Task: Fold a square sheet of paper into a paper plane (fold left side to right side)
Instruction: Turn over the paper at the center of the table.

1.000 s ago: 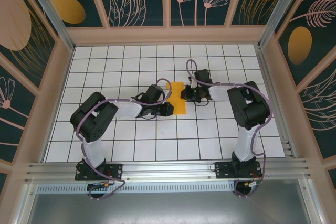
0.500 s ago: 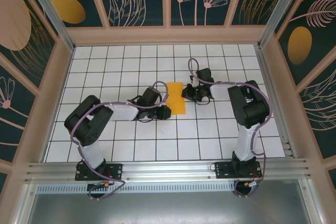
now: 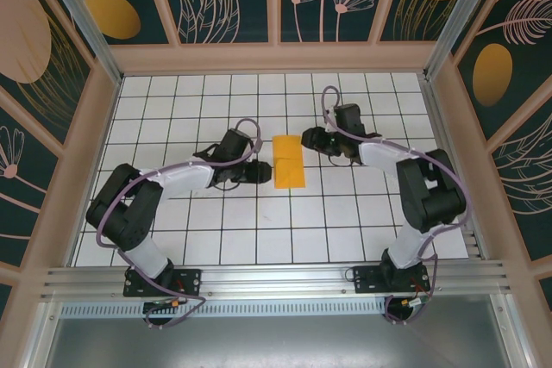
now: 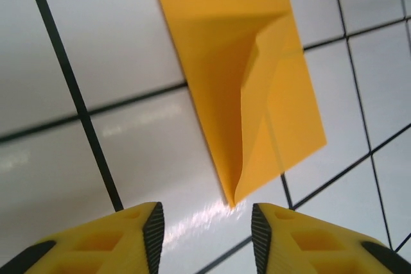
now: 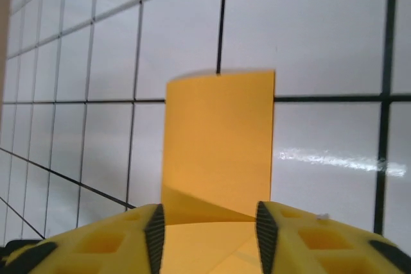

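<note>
Two grippers are seen low over the white gridded table (image 3: 172,109), one on each side of the sheet of paper (image 3: 289,162).

Over on the left, the left gripper (image 3: 263,173) is set just short of the sheet's long edge, and it is pointed straight at it. From its wrist camera, the left gripper (image 4: 205,239) is shown with its jaws parted and bare tabletop between the yellow fingers (image 4: 144,235); nothing is gripped. The sheet of paper (image 4: 225,43) is laid just ahead of those fingertips, apart from them, with its near corner lined up on the gap. It is folded double into a narrow strip, and the upper layer is lifted a little off the lower one along the open side.

On to the right: the right gripper (image 3: 305,139) is placed at the sheet's far corner on that side. Its own camera shows the right gripper (image 5: 209,232) with jaws spread as well. The sheet of paper (image 5: 218,133) is stretched flat from between those fingers and away ahead of them. Whether the paper is touched by the fingers cannot be told.
</note>
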### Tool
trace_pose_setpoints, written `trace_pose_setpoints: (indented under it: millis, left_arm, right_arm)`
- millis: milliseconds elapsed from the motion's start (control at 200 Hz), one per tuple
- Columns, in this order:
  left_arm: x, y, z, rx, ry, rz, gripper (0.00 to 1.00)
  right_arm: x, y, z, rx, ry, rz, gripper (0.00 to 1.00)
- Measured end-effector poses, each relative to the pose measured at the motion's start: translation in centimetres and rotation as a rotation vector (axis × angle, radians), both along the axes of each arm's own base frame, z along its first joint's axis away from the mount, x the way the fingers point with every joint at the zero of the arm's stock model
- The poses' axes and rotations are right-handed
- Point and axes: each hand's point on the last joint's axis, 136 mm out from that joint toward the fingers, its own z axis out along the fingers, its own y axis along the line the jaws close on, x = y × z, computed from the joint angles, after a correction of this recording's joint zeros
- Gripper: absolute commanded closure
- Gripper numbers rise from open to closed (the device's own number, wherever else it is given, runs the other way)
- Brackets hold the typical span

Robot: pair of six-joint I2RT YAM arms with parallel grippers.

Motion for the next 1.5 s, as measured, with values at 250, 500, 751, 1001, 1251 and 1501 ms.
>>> trace_pose_setpoints:
  millis: [250,500,751,1001,1251,1501]
  left_arm:
    - [2.9,-3.3,0.3,-0.058,-0.01,-0.056,0.5]
    - [3.7,-3.8,-2.4,-0.026,0.025,-0.066,0.86]
    - [3.9,-2.9,-1.9,-0.011,-0.009,-0.043,0.9]
    - [3.9,-2.4,-1.7,-0.002,-0.021,-0.028,0.89]
    - [4.0,-2.1,-2.0,0.009,-0.023,-0.015,0.88]
    - [4.3,-1.6,-1.9,0.006,-0.025,0.005,0.57]
  right_arm:
    - [-2.7,-2.1,-1.4,-0.019,0.011,-0.026,0.42]
    - [-4.2,-2.0,-2.4,-0.002,0.041,-0.002,0.43]
    - [-4.6,-0.1,-2.1,0.067,0.041,0.055,0.43]
    - [-5.0,3.1,-4.5,0.143,0.127,0.124,0.44]
    - [-4.0,5.1,-4.6,0.215,0.142,0.145,0.53]
    - [-3.5,6.7,-4.3,0.252,0.153,0.171,0.93]
